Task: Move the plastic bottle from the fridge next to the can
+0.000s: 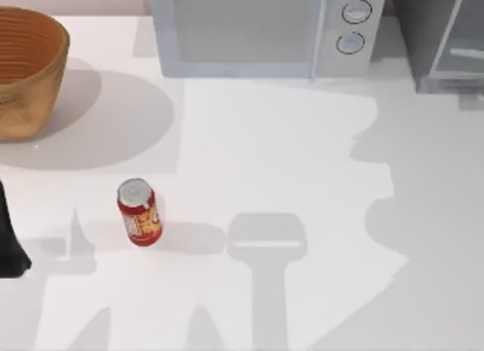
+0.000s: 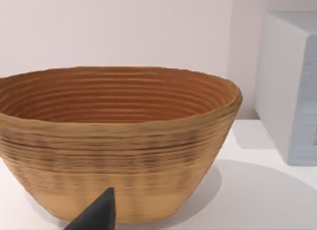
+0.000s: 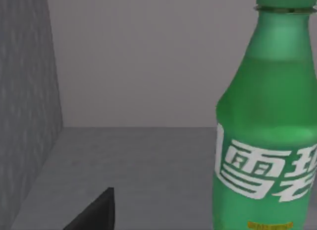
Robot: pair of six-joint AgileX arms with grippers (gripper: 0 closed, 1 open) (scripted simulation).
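Reaching inside fridge (image 1: 446, 41) toward upright plastic bottle (image 3: 267, 131), frame right; jaw state indiscernible; centring right gripper (image 3: 94, 215) on label advisable.

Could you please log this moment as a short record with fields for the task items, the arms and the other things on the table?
plastic bottle: green, upright on the grey floor inside the fridge, close before the right wrist camera
can: red, upright on the table's left half
fridge: back right corner, door swung open
left arm: at the table's left edge, facing the basket
microwave: white, at the back, left of the fridge
progress: bottle not yet out
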